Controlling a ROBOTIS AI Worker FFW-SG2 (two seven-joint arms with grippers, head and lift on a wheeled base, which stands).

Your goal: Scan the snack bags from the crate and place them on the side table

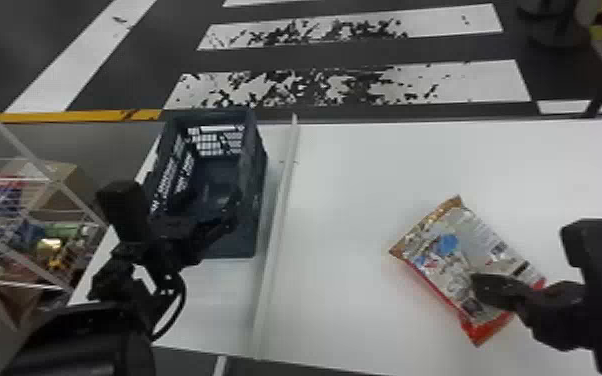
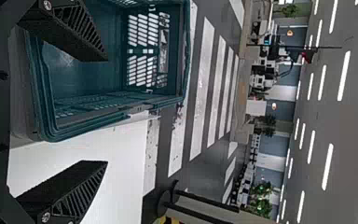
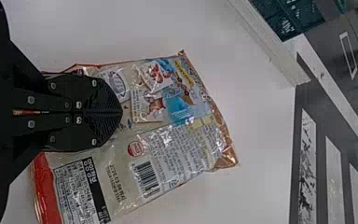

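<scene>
Because the snack bag (image 1: pixel 457 255) lies on the white table (image 1: pixel 355 165) well to the right of the crate (image 1: pixel 260 200), scanning or placing seems the step in hand. The right gripper (image 3: pixel 121 112) has its fingers together over it; whether they pinch it I cannot tell, so check before lifting. The right wrist view resolves a barcode (image 3: pixel 146 178); the left wrist view shows the left gripper (image 2: pixel 106 111) spread wide by the crate.

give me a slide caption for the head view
The right hand over a snack bag on the white table, an open crate to the left
</scene>
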